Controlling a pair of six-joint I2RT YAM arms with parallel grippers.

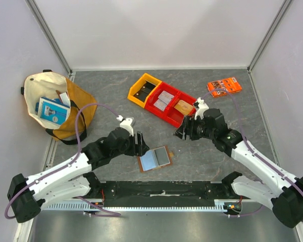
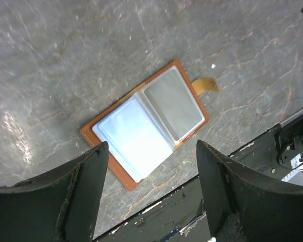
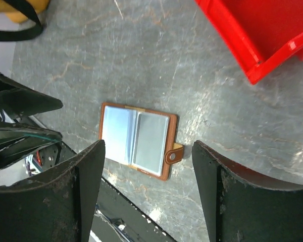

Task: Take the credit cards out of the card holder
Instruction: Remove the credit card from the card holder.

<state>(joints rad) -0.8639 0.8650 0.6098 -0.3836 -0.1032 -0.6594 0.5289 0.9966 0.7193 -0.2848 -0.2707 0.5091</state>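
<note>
The card holder (image 1: 155, 159) lies open and flat by the table's (image 1: 212, 156) near edge, between and below both sets of jaws. The left gripper (image 1: 140, 142) and right gripper (image 1: 184, 130) are spread wide and hold nothing. There is bare table all round the holder. Past the right jaws is a red bin (image 1: 161, 115) with grey-white and tan credit cards (image 1: 164, 99) in it. Beyond that is a yellow bin (image 1: 134, 99). Only the right wrist view shows the tab's (image 3: 173, 155) round snap.

No writing is legible: the print on the orange packet (image 1: 224, 86) and on the blue box (image 1: 53, 110) in the tote bag (image 1: 38, 83) is too small.
</note>
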